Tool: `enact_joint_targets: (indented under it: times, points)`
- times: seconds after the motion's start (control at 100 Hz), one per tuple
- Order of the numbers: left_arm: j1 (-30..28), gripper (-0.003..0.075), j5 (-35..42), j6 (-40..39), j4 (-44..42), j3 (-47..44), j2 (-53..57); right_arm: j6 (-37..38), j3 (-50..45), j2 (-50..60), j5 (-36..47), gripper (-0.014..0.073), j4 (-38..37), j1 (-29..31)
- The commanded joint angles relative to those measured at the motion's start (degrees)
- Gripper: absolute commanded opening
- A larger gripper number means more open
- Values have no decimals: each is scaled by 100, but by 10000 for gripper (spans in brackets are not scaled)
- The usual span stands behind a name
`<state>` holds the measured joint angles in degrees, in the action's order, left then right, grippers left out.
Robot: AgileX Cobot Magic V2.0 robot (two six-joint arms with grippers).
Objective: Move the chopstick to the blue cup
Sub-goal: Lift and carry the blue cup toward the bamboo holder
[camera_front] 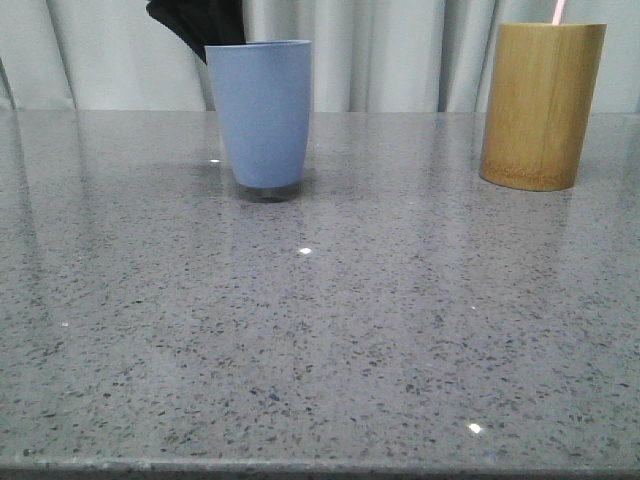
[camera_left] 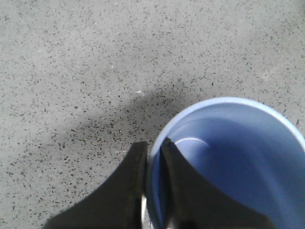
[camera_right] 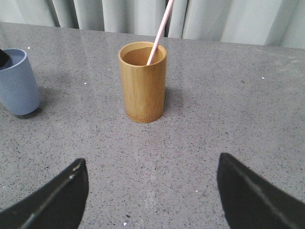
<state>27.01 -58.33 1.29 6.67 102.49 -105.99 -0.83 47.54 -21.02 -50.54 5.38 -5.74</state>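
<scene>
right gripper [camera_right: 152, 191] spread wide, chopstick [camera_right: 159, 31] ahead in bamboo cup [camera_right: 143, 88]

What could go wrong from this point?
1. The left gripper pinches the blue cup by its rim; a tug might tip it.
2. The chopstick leans in the bamboo holder; the open right gripper, some way off, may miss so thin a stick or drag the holder over.

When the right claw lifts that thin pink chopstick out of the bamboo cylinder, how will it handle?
The thin pale pink chopstick looks straight, so probably stiff. It seems slender and smooth, likely light and slippery. It leans in the tan bamboo cylinder, which may tip if dragged sideways.
</scene>
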Motion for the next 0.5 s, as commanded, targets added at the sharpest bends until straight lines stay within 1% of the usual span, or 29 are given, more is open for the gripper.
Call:
enact_joint_targets:
  times: [0.0, 0.21, 0.49]
  points:
    - [40, -19, 282, -27, 44, 216, 275, -27, 167, -108, 458, 562, 14, -8]
    - [40, -19, 303, -27, 44, 206, 180, -27, 167, -108, 458, 562, 14, -8]
    - [230, -19, 455, 40, 18, 206, 140, -27, 167, -108, 458, 562, 14, -8]
